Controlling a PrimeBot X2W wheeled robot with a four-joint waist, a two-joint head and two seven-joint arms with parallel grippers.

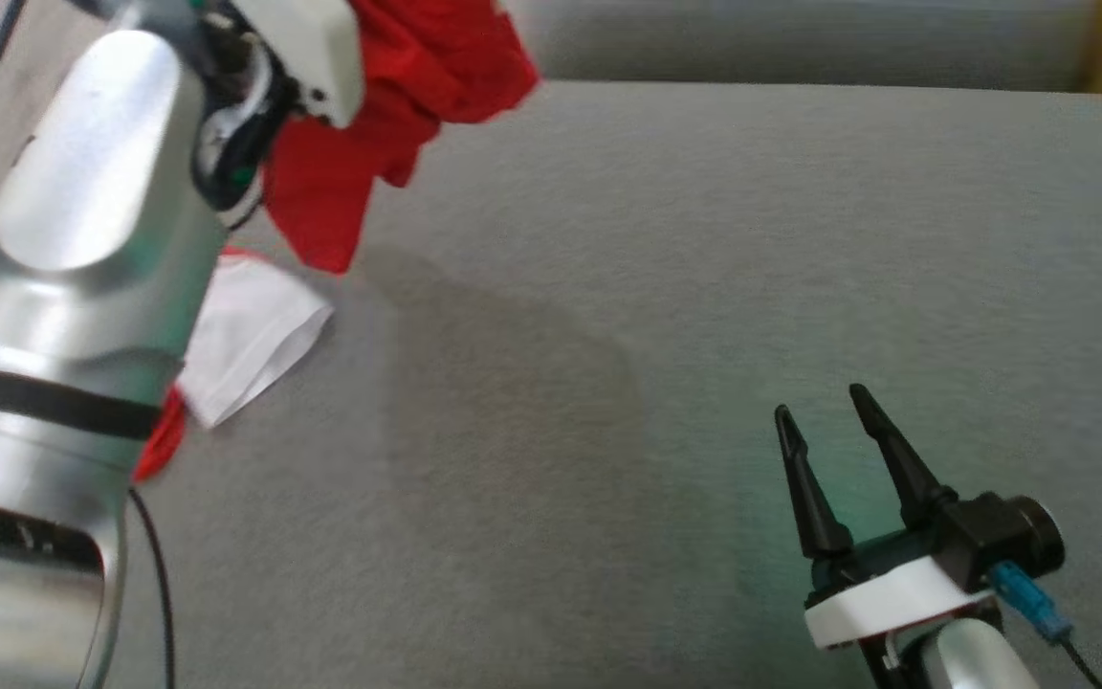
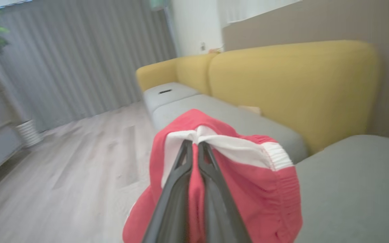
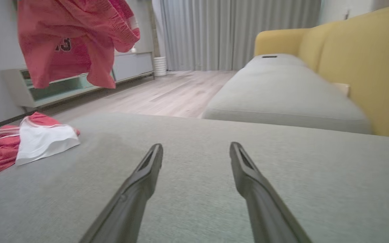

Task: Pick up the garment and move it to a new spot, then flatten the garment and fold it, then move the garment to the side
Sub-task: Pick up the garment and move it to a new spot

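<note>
Two garments: red garment (image 1: 321, 191) aloft, left gripper (image 2: 195, 143) jaws clamped on its white band; other garment (image 1: 254, 335) lying on sofa (image 1: 704, 239); right gripper (image 1: 821, 402) jaws open, empty.

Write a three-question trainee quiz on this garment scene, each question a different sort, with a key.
1. True or false: the left fingers are shut on the red garment.
2. The right fingers are: A) open and empty; B) shut on cloth; C) holding a cup.
3. Fill in: the red-and-white garment lies on the grey ____.
Key: 1 true; 2 A; 3 cushion.
</note>
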